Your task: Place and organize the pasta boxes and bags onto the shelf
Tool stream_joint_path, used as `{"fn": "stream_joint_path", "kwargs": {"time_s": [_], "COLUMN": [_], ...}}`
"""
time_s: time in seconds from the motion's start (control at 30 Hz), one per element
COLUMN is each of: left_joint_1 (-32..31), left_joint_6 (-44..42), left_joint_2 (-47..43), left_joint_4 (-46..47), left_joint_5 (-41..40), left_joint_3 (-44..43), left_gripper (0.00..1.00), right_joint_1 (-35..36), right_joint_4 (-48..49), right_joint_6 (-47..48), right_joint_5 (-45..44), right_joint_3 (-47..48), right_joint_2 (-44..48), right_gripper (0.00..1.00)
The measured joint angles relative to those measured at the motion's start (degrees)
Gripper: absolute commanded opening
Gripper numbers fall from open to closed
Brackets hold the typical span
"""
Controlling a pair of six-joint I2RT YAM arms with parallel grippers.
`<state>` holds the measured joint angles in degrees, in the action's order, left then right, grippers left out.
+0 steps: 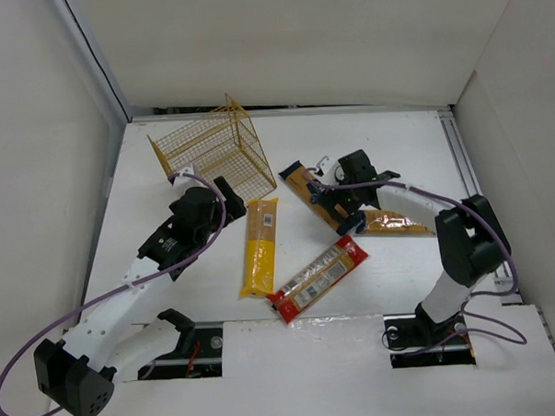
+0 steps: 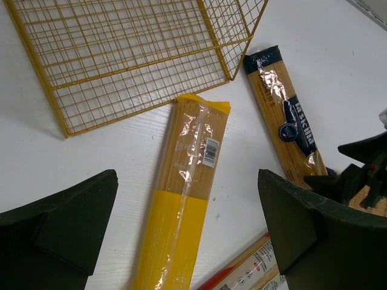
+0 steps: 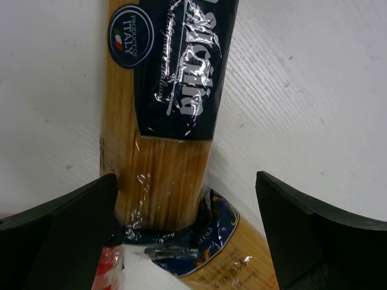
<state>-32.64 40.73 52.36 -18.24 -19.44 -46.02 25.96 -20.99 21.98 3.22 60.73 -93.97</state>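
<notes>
White table carries a wire rack far left; yellow bag centre; red-edged bag near; blue-label packs right, touching.

top external: high, looking down
left wrist: close, facing shelf
right wrist: closest, over blue-label pack
shared: that pack

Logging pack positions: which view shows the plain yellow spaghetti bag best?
Top external: the yellow bag shows end to end, nothing covering it. Left wrist gives a closer look at its clear half and barcode, but the frame edge cuts off the yellow end. Right wrist does not show it.
</notes>
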Motion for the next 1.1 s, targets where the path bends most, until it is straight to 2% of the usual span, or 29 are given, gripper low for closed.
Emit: {"fn": "stream_joint_path", "kwargs": {"time_s": [0.3,0.43,0.5,0.53,0.57,0.67,0.83,0.93,1.1], "left_joint_1": [0.0,0.0,0.0,0.0,0.0,0.0,0.0,0.0,0.0], "left_joint_6": [1.8,2.0,2.1,2.2,2.3,2.8,3.5,4.2,6.5], "left_joint_2": [1.3,1.6,1.9,2.1,2.3,2.7,2.7,3.1,4.2], "left_joint_4": [-2.1,-2.4,-2.5,-2.7,-2.9,-3.7,-4.5,-5.1,-6.6], "left_joint_5": [0.0,-0.3,-0.4,-0.6,-0.8,-1.5,-2.5,-3.6,-5.2], "left_joint_3": [0.7,0.7,0.7,0.7,0.7,0.6,0.5,0.1,-0.8], "left_gripper": [0.99,0.99,0.99,0.99,0.99,0.99,0.99,0.99,0.99], "right_joint_1": [-0.1,0.0,0.0,0.0,0.0,0.0,0.6,1.6,4.1], "right_joint_4": [0.5,0.4,0.7,0.9,1.0,2.3,3.4,1.5,-2.0], "right_joint_6": [2.3,2.8,2.8,2.7,2.4,1.1,-0.4,-0.5,-1.0], "right_joint_5": [6.5,9.4,9.6,9.6,9.5,8.4,4.9,1.7,1.2], "right_joint_3": [3.8,8.6,10.8,11.3,11.5,11.1,3.6,-1.1,-4.9], "right_joint_2": [-9.9,-14.1,-15.9,-16.3,-16.3,-15.0,-8.0,-1.2,12.0], "right_gripper": [1.00,0.99,0.88,0.76,0.38,0.00,0.00,0.00,0.00]}}
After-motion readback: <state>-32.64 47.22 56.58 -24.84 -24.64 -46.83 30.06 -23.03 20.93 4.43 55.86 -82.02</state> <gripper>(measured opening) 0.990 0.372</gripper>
